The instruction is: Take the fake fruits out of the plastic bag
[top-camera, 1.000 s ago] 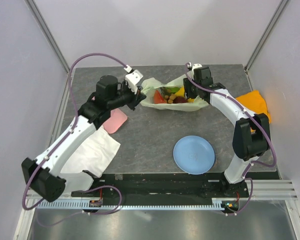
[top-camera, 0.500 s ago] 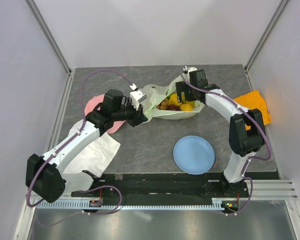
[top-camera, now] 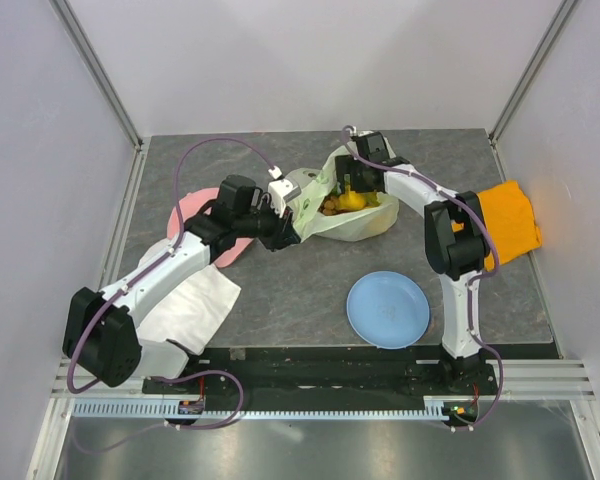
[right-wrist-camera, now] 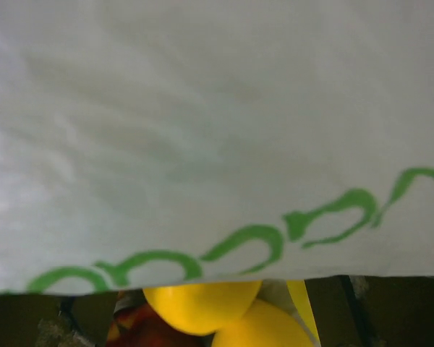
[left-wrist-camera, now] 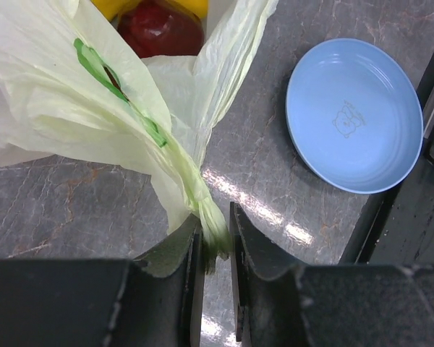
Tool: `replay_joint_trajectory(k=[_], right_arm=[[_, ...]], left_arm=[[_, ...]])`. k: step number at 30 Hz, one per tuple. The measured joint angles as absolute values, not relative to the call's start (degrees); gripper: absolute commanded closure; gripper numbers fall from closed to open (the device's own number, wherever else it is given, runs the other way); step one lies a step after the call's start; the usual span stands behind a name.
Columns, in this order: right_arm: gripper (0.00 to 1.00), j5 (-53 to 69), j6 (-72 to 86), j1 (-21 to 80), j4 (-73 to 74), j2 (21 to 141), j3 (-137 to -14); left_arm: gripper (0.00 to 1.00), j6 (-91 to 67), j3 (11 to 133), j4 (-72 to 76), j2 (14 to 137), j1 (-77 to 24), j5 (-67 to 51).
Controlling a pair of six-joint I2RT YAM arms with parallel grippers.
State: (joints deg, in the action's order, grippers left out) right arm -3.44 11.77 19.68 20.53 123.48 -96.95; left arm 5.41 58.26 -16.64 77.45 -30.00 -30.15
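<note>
The plastic bag (top-camera: 368,222) lies bunched at the table's middle back, pale yellow-green with green print (left-wrist-camera: 116,76). Its mouth shows the fake fruits (top-camera: 344,203): a dark red one (left-wrist-camera: 159,29) and yellow ones (right-wrist-camera: 202,303). My left gripper (left-wrist-camera: 215,242) is shut on a twisted strip of the bag's edge and sits at the bag's near-left corner (top-camera: 293,234). My right gripper (top-camera: 348,186) stands open at the bag's mouth from the far side. In the right wrist view, bag film fills most of the frame and the yellow fruits lie between the spread fingers (right-wrist-camera: 390,311).
A round light-blue plate (top-camera: 387,309) sits on the grey table in front of the bag, also in the left wrist view (left-wrist-camera: 354,116). A pink cloth (top-camera: 193,208) and a white folded cloth (top-camera: 195,300) lie under the left arm. An orange cloth (top-camera: 510,215) is at the right edge.
My left gripper has pulled the bag's left end nearer and to the right, so the flat bag is bunched. My right gripper has opened wide and moved left over the mouth.
</note>
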Motion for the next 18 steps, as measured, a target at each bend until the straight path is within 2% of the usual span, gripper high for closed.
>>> replay_joint_trajectory(k=[2, 4, 5, 8, 13, 18], right_arm=[[0.15, -2.26, 11.84, 19.49, 20.62, 125.25, -98.28], [0.31, -0.75, 12.14, 19.38, 20.75, 125.89, -98.65], [0.46, -0.10, 11.94, 19.38, 21.04, 125.93, -98.65], [0.62, 2.07, 12.29, 19.33, 21.56, 125.95, -98.65], [0.74, 4.84, 12.29, 19.03, 23.05, 124.64, -98.63], [0.86, 8.71, 12.23, 18.35, 25.96, 116.62, -98.32]], left_arm=[[0.75, 5.41, 58.67, -16.60, 77.73, -30.00, -30.17], [0.75, 5.43, 58.98, -16.64, 77.76, -30.00, -30.20], [0.75, 5.41, 59.07, -16.64, 77.80, -30.00, -30.20], [0.75, 5.41, 59.22, -16.64, 78.08, -30.00, -30.17], [0.76, 5.43, 59.37, -16.62, 78.50, -30.00, -30.13], [0.76, 5.43, 59.61, -16.36, 78.61, -30.00, -30.11]])
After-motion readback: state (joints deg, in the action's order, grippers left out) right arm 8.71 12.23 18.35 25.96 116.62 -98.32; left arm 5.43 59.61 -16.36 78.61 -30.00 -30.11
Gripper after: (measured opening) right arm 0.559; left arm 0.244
